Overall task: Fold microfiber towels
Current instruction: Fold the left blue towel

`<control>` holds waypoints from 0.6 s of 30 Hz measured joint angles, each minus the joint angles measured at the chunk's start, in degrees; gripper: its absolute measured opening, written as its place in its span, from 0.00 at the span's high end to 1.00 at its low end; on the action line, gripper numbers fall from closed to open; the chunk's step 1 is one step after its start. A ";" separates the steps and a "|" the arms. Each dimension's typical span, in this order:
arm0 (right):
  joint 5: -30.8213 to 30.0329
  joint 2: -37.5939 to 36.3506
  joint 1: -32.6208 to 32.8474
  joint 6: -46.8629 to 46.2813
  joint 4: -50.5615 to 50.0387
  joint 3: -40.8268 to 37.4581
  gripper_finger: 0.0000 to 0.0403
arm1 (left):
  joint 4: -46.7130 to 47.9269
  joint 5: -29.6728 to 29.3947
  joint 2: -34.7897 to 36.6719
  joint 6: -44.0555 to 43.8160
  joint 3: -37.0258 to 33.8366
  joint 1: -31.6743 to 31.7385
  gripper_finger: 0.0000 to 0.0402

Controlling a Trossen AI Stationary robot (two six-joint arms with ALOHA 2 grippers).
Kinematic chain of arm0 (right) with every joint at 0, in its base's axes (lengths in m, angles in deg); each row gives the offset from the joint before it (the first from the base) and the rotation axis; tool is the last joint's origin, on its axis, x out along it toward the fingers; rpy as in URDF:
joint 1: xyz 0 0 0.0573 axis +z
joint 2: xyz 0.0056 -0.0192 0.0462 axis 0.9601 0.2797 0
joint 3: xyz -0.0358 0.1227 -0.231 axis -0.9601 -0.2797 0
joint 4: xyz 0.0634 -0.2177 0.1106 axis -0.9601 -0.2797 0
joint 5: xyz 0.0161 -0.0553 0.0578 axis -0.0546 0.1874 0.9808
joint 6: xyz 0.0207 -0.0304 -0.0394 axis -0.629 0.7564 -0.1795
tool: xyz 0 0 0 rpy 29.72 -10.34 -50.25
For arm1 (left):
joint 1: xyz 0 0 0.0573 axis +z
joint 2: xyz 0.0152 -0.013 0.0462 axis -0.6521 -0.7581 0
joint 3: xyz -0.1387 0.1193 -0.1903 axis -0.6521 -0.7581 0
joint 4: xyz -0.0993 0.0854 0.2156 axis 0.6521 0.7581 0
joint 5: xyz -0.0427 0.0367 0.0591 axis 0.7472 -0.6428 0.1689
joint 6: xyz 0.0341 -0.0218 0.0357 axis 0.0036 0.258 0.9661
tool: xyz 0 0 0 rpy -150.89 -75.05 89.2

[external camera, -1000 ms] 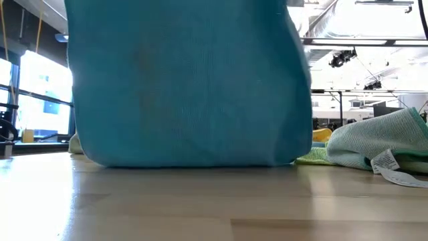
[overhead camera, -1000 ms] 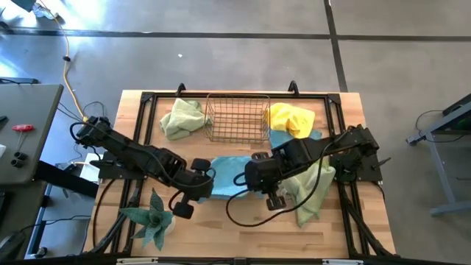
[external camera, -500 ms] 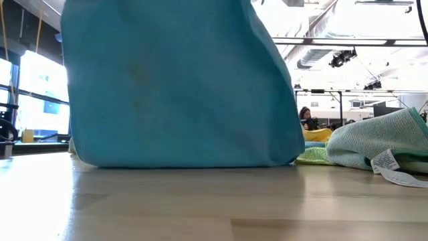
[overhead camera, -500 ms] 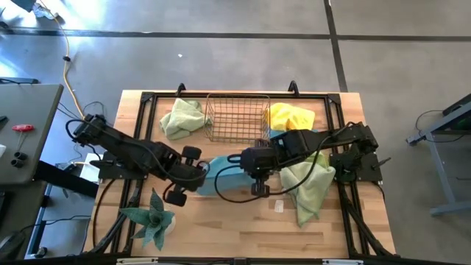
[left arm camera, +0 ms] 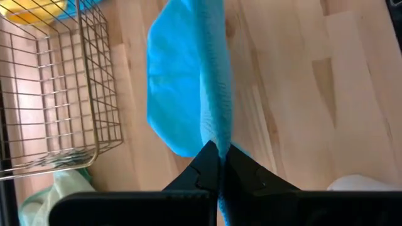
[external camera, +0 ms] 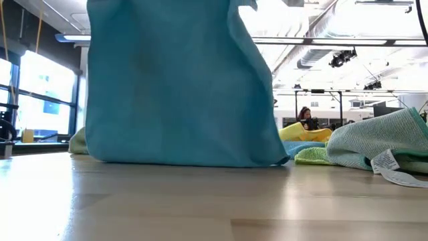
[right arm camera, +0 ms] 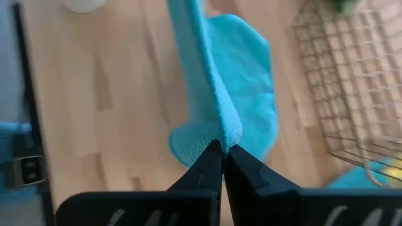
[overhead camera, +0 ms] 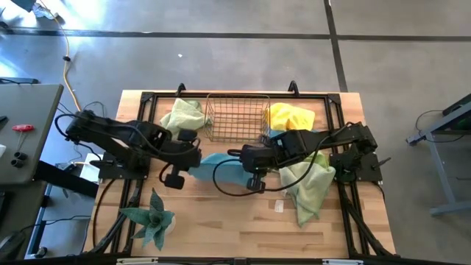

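Both the left pincer [left arm camera: 218,164] and right pincer [right arm camera: 222,157], clamped on the blue towel [external camera: 177,87], have carried it toward the basket [overhead camera: 236,116], starting the fold.

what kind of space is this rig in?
Likely an open-plan lab or workshop, not a home. The wooden table stands on a bare concrete floor, the low view shows exposed ceiling ducting, and a person sits at a desk far behind.

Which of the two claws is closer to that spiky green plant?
Left. The left gripper hangs off to the side of the plant, shut on the blue towel. The right gripper grips the same towel farther off, past mid-table.
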 joint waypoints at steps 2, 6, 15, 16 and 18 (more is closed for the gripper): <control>-2.00 -0.03 0.00 -0.87 -0.77 0.00 1.00 | -0.16 -0.28 0.41 0.67 -0.01 0.25 1.00; -3.03 -0.82 -0.50 0.76 -1.39 0.00 1.00 | 0.02 -1.65 0.50 2.26 0.00 1.41 1.00; -3.43 -1.63 -5.36 19.92 -2.00 0.04 1.00 | 0.95 -3.34 0.76 9.10 4.69 6.38 1.00; -3.43 -1.65 -5.68 22.25 -2.00 0.04 1.00 | 1.83 -4.16 0.72 9.55 5.70 6.81 1.00; -3.28 -1.65 -6.08 24.87 -2.22 0.49 1.00 | 4.05 -6.20 0.72 10.33 7.85 7.48 1.00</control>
